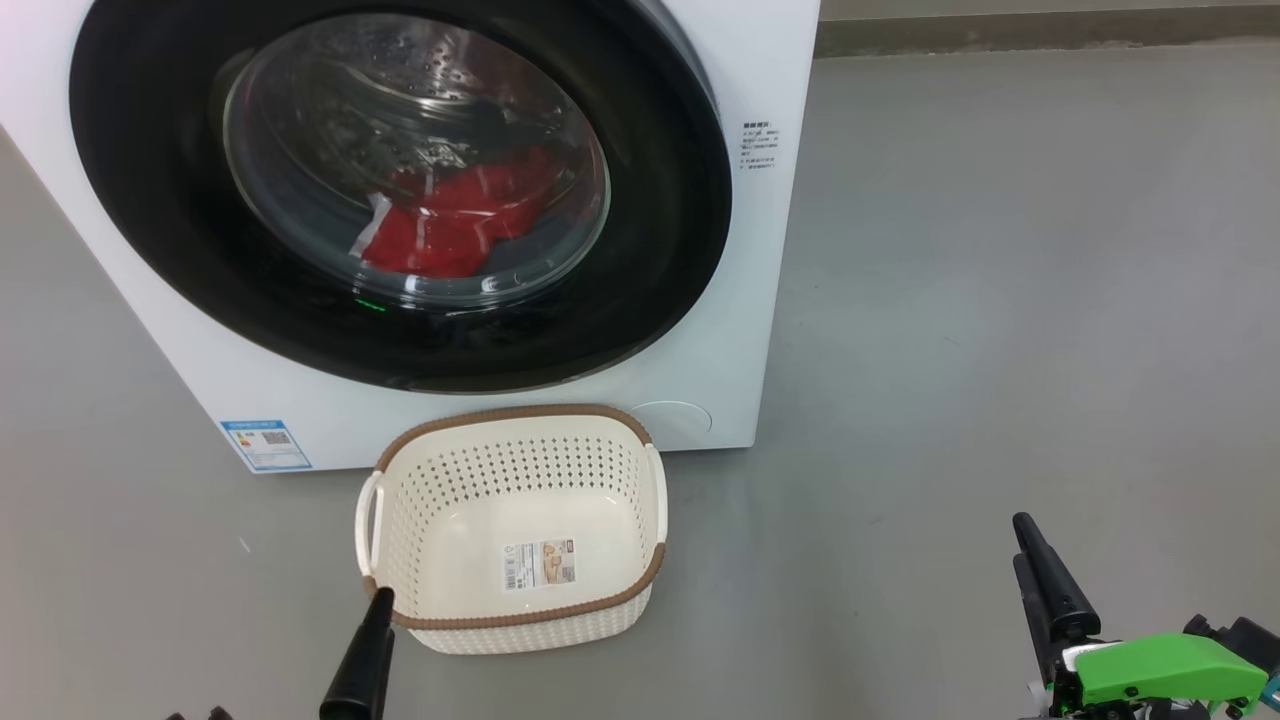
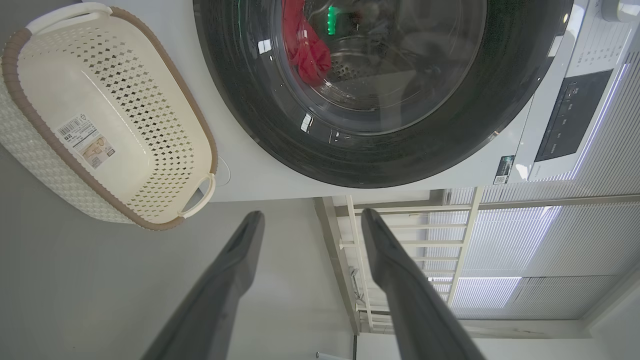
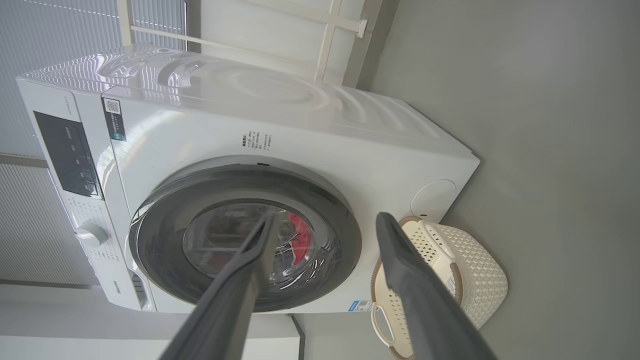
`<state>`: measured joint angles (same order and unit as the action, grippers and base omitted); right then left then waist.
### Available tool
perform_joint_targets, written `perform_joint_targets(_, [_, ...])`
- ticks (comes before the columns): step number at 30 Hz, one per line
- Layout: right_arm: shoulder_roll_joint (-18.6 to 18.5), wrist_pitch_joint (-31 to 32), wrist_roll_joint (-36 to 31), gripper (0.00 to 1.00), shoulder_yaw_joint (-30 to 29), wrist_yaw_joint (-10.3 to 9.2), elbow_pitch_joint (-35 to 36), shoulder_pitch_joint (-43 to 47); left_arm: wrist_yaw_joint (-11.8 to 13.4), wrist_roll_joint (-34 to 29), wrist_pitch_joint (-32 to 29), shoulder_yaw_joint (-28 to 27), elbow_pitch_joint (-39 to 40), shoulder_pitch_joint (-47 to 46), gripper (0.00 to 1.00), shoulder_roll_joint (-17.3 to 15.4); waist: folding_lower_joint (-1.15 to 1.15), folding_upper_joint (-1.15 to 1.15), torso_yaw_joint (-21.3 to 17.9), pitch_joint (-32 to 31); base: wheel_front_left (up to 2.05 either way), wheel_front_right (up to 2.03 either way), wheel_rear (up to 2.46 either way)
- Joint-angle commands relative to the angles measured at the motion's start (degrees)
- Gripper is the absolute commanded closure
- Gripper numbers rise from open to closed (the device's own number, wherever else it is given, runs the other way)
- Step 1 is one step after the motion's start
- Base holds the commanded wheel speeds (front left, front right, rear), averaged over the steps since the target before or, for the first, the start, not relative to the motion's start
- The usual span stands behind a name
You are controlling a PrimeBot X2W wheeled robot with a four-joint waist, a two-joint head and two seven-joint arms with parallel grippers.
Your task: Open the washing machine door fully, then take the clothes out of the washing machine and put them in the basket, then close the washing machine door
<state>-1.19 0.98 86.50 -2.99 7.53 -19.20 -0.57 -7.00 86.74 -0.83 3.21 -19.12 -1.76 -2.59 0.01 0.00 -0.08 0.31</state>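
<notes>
washing machine door (image 1: 150, 200): shut, its wide black rim lying flat against the front of the machine; a small green light (image 1: 370, 305) glints low on the rim.
clothes (image 1: 455, 225): inside the drum, behind the door's glass (image 1: 400, 110); a red heap lying low in the drum, with a white bit at its left edge as seen from the head.
washing machine (image 1: 730, 330): a white box standing on the floor, with small printed text at the upper right of its front, a blue sticker (image 1: 265, 445) at the lower left corner and a round cap (image 1: 670, 420) at the lower right.
basket (image 1: 520, 412): upright on the floor just in front of the machine, below the door; the paper label on its bottom is in plain sight.
left gripper (image 2: 311, 215): fingers spread wide with nothing between them. Seen from the head, one dark finger reaches up to the basket's near left corner, and I cannot tell whether it touches the rim.
right gripper (image 3: 327, 219): fingers wide apart, holding nothing. It sits low on the right over the floor, well apart from the basket, with a green part (image 1: 1165, 670) behind the fingers.
control panel (image 3: 70, 155): a dark strip along the top of the machine's front, with a knob (image 3: 90, 232) beside it.
floor (image 1: 1000, 300): plain grey.
</notes>
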Motion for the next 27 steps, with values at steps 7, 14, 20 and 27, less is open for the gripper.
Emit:
perform_joint_targets(7, [-0.7,-1.7,-6.2,0.0,0.9,-0.01,2.5,-3.1,-0.1,-6.7,1.6,-0.5,2.8,-3.4,0.0,-0.4,-0.01,0.0,0.0,0.0,0.0,0.0,0.0])
perform_joint_targets(14, [-0.8,-2.8,-11.3,0.0,1.4,-0.01,3.3,-3.6,-0.2,-12.7,2.7,-0.3,4.0,-4.0,0.0,-0.2,-0.01,0.0,0.0,-0.1,0.0,0.0,0.0])
perform_joint_targets(20, [-0.8,-3.8,-16.7,0.0,1.8,-0.02,3.9,-4.1,-0.2,-19.3,3.7,0.4,4.7,-4.5,0.0,-0.2,-0.01,0.0,0.0,-0.2,0.0,0.0,0.0])
perform_joint_targets(27, [-0.9,-4.8,-22.3,0.0,2.3,-0.02,4.9,-4.6,-0.2,-25.5,4.7,0.0,5.9,-5.0,0.0,-0.1,-0.01,0.0,0.0,-0.1,0.0,0.0,0.0])
